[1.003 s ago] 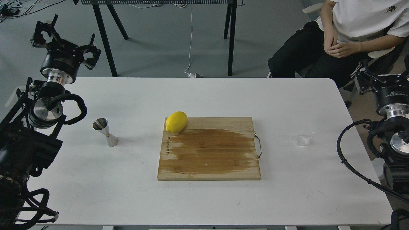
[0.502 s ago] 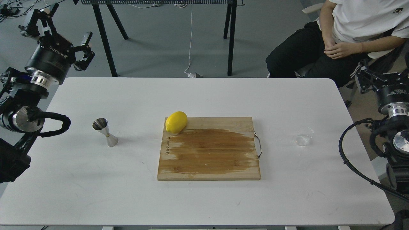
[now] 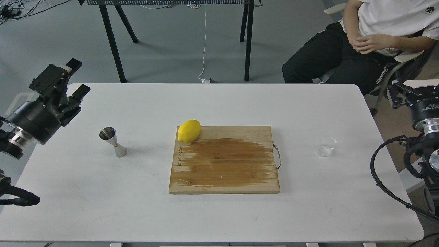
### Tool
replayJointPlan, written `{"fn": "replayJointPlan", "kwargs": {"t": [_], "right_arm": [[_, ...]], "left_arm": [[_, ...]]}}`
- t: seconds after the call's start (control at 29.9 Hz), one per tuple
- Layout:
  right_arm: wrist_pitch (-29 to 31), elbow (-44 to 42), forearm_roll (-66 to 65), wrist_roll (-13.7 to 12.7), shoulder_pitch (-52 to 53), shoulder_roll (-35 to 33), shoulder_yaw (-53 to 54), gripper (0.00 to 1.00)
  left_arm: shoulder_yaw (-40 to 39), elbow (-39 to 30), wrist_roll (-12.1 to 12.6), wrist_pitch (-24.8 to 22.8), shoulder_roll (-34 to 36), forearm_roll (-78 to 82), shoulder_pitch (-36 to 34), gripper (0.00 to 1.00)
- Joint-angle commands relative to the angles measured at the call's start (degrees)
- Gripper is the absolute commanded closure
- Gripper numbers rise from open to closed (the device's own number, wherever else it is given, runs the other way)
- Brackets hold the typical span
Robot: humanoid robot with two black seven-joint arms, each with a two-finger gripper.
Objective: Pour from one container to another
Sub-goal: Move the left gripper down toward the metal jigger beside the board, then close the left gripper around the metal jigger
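The clear glass cup (image 3: 325,146) stands upright on the white table (image 3: 219,212), right of the cutting board. The steel jigger (image 3: 113,142) stands upright on the left side of the table. My left gripper (image 3: 78,78) hovers over the table's far left corner, up and left of the jigger, open and empty. My right gripper (image 3: 416,88) sits off the table's right edge, well apart from the cup, partly cut off by the view's edge; its visible finger stands wide, so it looks open and empty.
A wooden cutting board (image 3: 224,171) with a wet patch and a metal handle lies mid-table, a yellow lemon (image 3: 189,131) on its far left corner. A seated person (image 3: 370,41) is at the back right. Black table legs (image 3: 113,41) stand behind.
My left arm swung sideways and turned, bringing its gripper from above the floor to the table's far left corner. The right gripper shifted slightly. Cup, jigger and lemon stayed put.
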Motion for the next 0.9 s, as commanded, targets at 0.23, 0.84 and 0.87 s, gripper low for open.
{"fn": "replayJointPlan", "kwargs": {"t": [0.23, 0.84, 0.87], "right_arm": [[-0.01, 0.86, -0.16, 0.04, 0.23, 0.07, -0.77, 0.0], [-0.01, 0.24, -0.34, 0.04, 1.46, -0.19, -1.21, 0.0], [-0.01, 0.24, -0.34, 0.04, 1.46, -0.19, -1.21, 0.0]], "left_arm": [[5.97, 10.75, 0.14, 18.29, -2.62, 40.39, 5.96, 0.07], [13.27, 47.32, 0.58, 27.62, -24.15, 70.66, -7.84, 0.13], [14.06, 48.91, 0.49, 27.79, -25.12, 70.57, -8.72, 0.14]]}}
